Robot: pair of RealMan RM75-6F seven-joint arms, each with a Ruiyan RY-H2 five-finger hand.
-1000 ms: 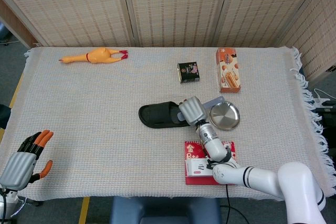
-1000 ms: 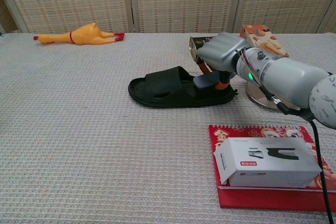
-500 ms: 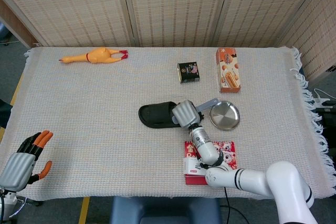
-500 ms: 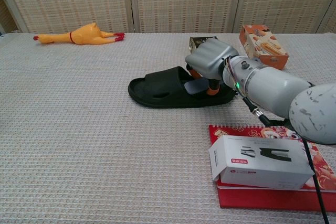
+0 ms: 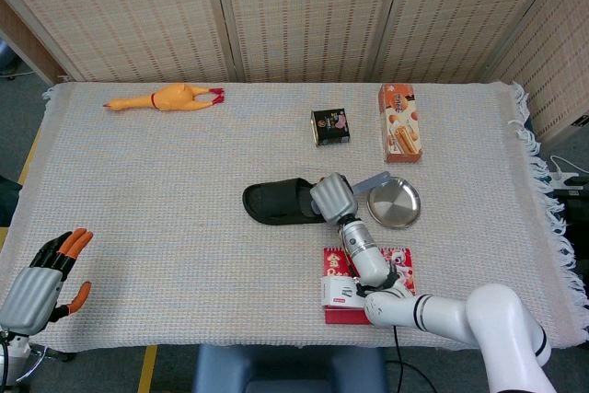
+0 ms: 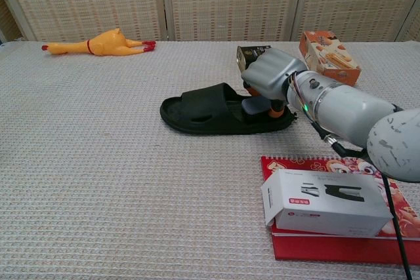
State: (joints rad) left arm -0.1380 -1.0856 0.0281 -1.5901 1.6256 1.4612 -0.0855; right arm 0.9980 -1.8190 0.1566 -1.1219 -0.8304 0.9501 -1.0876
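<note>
**Right hand on the slipper heel, left hand parked**

I see my right hand [image 6: 269, 77] down on the heel end of the black slipper [image 6: 210, 109] — fingers curled round a long blue-grey brush-like tool, its end resting on the footbed. From these views I can't tell whether the tool actually presses on the footbed or just rests on it. Head view agrees: right hand [image 5: 333, 197] sits over the slipper's right end, slipper [image 5: 276, 202] lies flat mid-table, toe pointing left.

My left hand [image 5: 41, 278] is off the table's near-left corner, holding nothing, orange-tipped fingers spread (only the head view shows it).

Around the slipper:
- steel dish [image 5: 394, 203] just beside my right hand, to its right
- white carton [image 6: 325, 201] lying on a red book [image 6: 341, 244] at the near edge, under my right forearm in the head view
- small dark box [image 5: 329, 126] and orange biscuit box [image 5: 401, 123] further back, near each other
- rubber chicken [image 5: 170, 98] at the far left — well apart from everything else

All on the woven tablecloth [image 5: 184, 227].
</note>
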